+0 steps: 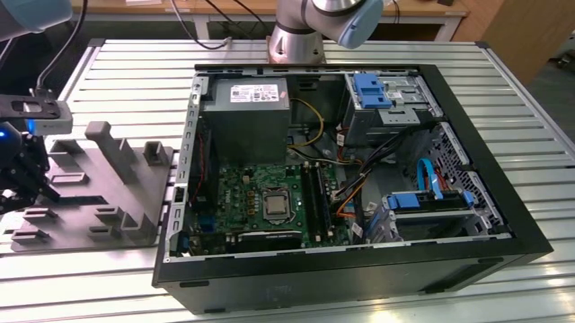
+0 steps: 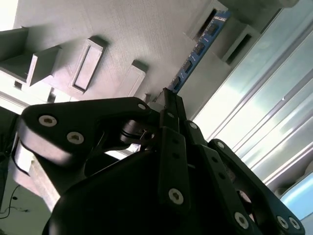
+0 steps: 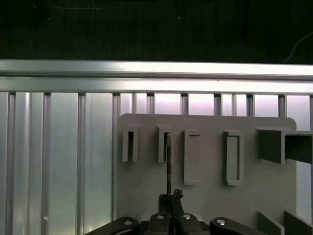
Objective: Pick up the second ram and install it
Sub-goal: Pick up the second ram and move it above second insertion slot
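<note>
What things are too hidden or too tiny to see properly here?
Exterior view: the gripper is cut by the picture's edge, so its load is unclear there.
Second wrist view: the gripper's own links hide the second ram's near end.
Exterior view: the motherboard's memory slots are too small to tell filled from empty.

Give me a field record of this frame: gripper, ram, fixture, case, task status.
gripper: shut on the second ram, positioned over the grey fixture
second ram: blue-green stick, on edge, one end between the gripper fingers, the rest sticking out above the fixture
grey fixture: on the slatted table, on the exterior view's left of the PC case
PC case: side open, motherboard exposed
memory slots: beside the CPU socket; cannot tell what they hold
status: ram gripped at the fixture, not yet at the case
</note>
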Controlling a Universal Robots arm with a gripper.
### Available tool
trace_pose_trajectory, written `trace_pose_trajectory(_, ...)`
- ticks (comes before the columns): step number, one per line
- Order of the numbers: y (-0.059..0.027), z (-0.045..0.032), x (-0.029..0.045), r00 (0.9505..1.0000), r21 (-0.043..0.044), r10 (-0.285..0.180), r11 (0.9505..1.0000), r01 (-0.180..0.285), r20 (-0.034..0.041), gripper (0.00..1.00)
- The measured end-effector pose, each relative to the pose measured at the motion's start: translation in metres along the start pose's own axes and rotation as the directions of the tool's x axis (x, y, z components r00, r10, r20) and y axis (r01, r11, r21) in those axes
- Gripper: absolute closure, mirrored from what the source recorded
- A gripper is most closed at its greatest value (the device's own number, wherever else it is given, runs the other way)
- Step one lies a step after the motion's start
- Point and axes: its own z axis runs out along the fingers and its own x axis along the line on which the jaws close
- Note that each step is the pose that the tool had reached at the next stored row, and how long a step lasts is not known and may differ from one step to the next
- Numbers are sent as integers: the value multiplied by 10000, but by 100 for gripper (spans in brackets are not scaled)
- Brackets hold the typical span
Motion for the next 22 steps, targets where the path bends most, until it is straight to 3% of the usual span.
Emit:
trace_pose_trajectory(6, 0, -56, -3, 10000, 5, 88, 10000, -88, 1, 88)
trace_pose_trajectory(12, 2, -202, -10, 10000, 6, 97, 10000, -97, 1, 88)
trace_pose_trajectory(16, 3, -334, -16, 9999, 6, 101, 9999, -101, 2, 88)
trace_pose_trajectory(18, 5, -473, -23, 9999, 6, 102, 9999, -102, 2, 88)
trace_pose_trajectory(22, 6, -620, -31, 9999, 6, 102, 9999, -102, 2, 88)
